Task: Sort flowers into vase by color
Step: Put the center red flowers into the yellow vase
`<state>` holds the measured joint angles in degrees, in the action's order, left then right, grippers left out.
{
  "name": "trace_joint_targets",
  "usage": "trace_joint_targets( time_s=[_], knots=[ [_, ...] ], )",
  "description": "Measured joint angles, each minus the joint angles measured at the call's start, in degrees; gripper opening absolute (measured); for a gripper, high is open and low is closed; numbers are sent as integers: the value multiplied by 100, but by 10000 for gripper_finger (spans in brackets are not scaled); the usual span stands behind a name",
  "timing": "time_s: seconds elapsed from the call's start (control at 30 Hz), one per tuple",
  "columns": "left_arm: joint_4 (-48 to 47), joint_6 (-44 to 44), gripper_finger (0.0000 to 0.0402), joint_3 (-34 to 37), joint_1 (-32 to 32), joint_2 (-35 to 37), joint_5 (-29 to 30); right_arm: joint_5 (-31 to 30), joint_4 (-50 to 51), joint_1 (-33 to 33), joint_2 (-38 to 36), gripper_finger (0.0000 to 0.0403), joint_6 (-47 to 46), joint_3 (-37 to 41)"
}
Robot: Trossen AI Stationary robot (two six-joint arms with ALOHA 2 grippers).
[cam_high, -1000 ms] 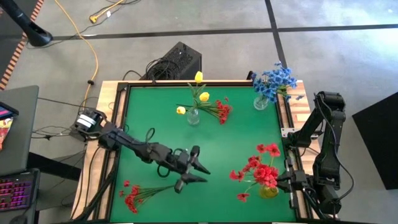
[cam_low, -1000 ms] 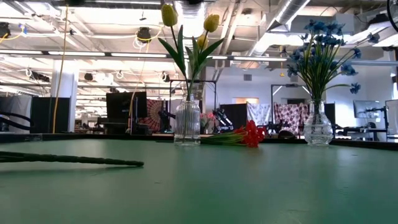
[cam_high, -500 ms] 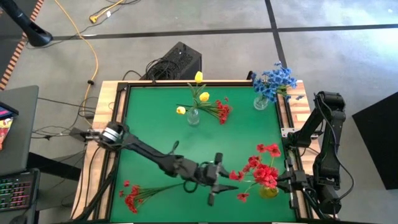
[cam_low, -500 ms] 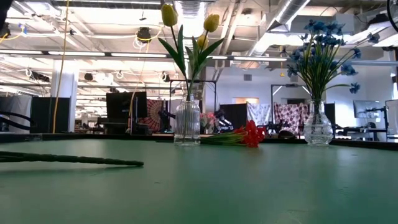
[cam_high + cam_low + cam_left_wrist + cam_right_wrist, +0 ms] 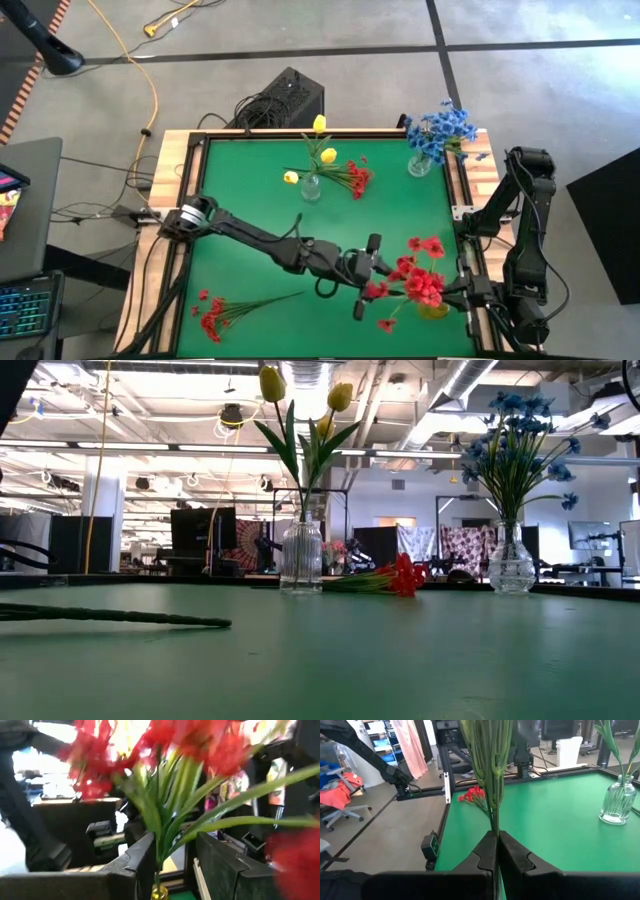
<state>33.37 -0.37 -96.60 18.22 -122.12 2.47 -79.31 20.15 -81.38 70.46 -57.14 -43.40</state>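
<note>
Straddled the red flowers [image 5: 425, 278] with left fingers [image 5: 137, 865] spread; pinched their stems between right fingers [image 5: 512, 857]. Might have toppled the vase [image 5: 433, 309] through a sideways tug.

Black box [image 5: 292, 96], yellow cable [image 5: 150, 85], keyboard [image 5: 25, 301]

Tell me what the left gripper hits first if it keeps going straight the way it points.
Probably the red flowers in the vase: the left gripper points right at that bunch, stems already between its fingers.
</note>
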Motion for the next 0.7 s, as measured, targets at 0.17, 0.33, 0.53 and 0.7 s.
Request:
trace_joint_targets(
  time_s=[0.17,0.33,0.53,0.7],
  knots=[
    [11,19,130,2,11,4,-73,13,-10,2,0,42,2,0],
    [72,34,130,0,2,4,-67,37,-5,2,0,42,4,0],
    [119,144,130,-38,-2,4,-69,42,-43,2,-13,42,4,0],
    [106,146,130,-73,-30,4,-93,64,-50,2,-13,45,6,0]
  ],
)
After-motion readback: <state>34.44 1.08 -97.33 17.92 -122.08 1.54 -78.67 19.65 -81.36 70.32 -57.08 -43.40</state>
